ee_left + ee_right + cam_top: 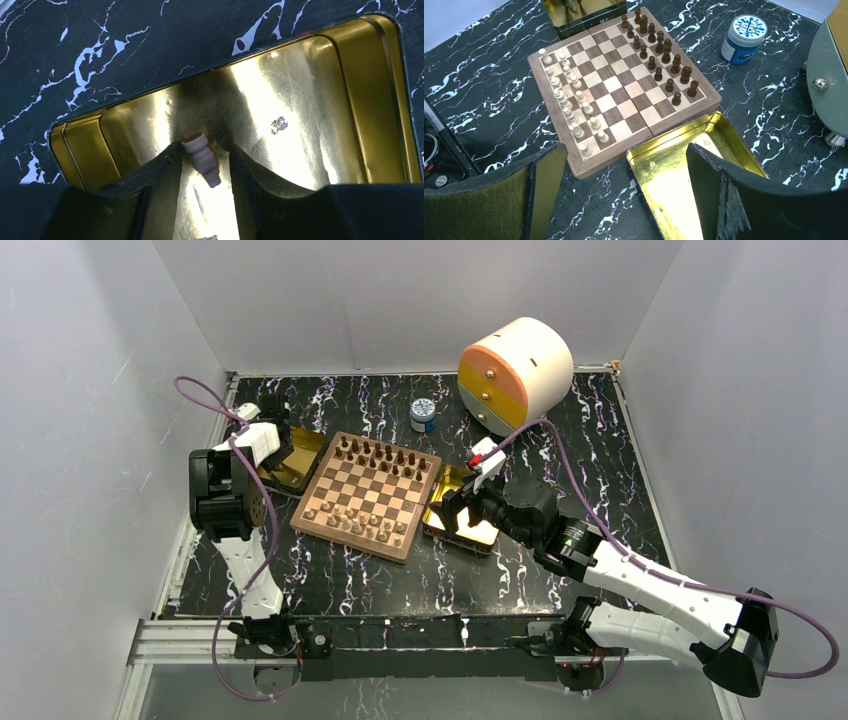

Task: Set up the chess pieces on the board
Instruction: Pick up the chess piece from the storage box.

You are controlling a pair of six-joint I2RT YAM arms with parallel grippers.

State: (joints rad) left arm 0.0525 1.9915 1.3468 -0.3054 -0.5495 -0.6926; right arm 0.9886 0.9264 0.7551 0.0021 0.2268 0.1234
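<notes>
The left gripper [205, 150] has its jaws spread either side of a pale piece [202, 159]. The piece is lying on its side, running from 11 to 5 o'clock, against one finger but not yet pinched. It lies on the floor of a gold tray [320, 100] at the board's 9 o'clock, likely one of the last men to fetch. The right gripper [624, 160], jaws wide and holding nothing, hangs over the second gold tray [664, 180] at 3 o'clock, seemingly parked clear. On the board [620, 86], pale chessmen [569, 100] and dark chessmen [659, 50] stand ranked along opposite edges.
</notes>
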